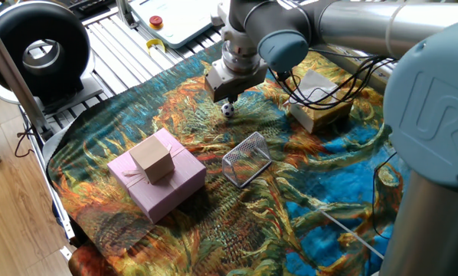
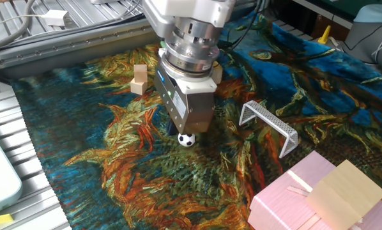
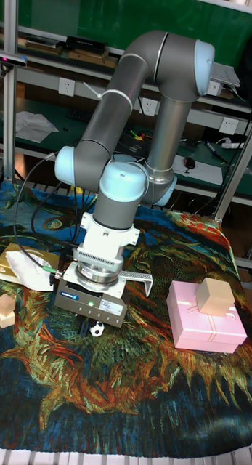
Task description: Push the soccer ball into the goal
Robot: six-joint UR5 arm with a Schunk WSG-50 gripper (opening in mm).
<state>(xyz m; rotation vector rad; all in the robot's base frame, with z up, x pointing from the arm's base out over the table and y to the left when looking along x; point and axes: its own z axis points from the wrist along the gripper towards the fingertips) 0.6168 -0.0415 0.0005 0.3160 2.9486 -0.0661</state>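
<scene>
White-and-black soccer ball point(image 2: 186, 139) on patterned cloth point(image 2: 101, 172), touching tip of gripper point(image 2: 183, 131), well apart from goal point(image 2: 268, 126). Fingers hidden: we cannot tell spread. We judge: keep tip low behind ball, sweep straight toward goal mouth, slowly.

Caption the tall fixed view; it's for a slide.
Gripper poised just behind the ball, goal beyond, pink box at the side.

From my remote seat I see a painterly blue-and-orange cloth point(image 1: 137, 123) covering the table, slatted metal rails point(image 1: 114, 46) beyond the gripper, wooden floor point(image 1: 14, 222) off to one side, and cluttered metal shelving point(image 3: 38, 94) against a green wall point(image 3: 104, 18).
</scene>
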